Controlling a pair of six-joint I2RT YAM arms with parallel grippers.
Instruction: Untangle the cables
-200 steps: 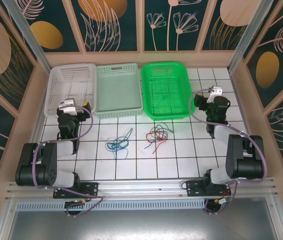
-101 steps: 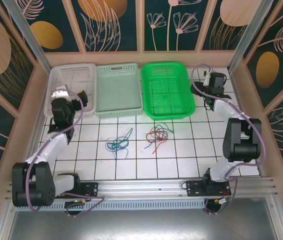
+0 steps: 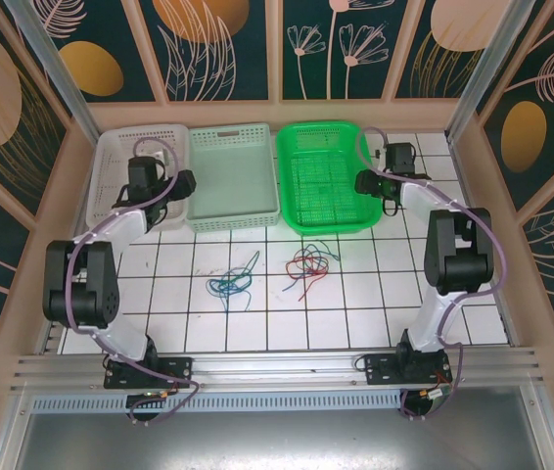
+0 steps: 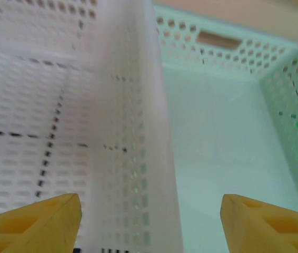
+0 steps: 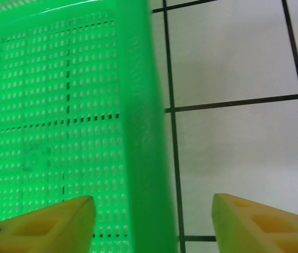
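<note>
The cables lie on the tiled table as two loose tangles: a blue and teal-green one and a red and dark one. Both grippers are far from them, up at the baskets. My left gripper is open, its yellow fingertips straddling the wall between the white basket and the mint basket without touching it. My right gripper is open too, one fingertip inside the green basket and the other outside over the tiles.
Three baskets stand in a row at the back: white, mint, green. White tiles with dark grid lines surround the cables. Wooden side walls close in the table left and right.
Both arms have moved a little inward at the baskets. The left jaws have narrowed, and the right jaws a little. The cables have not moved.
</note>
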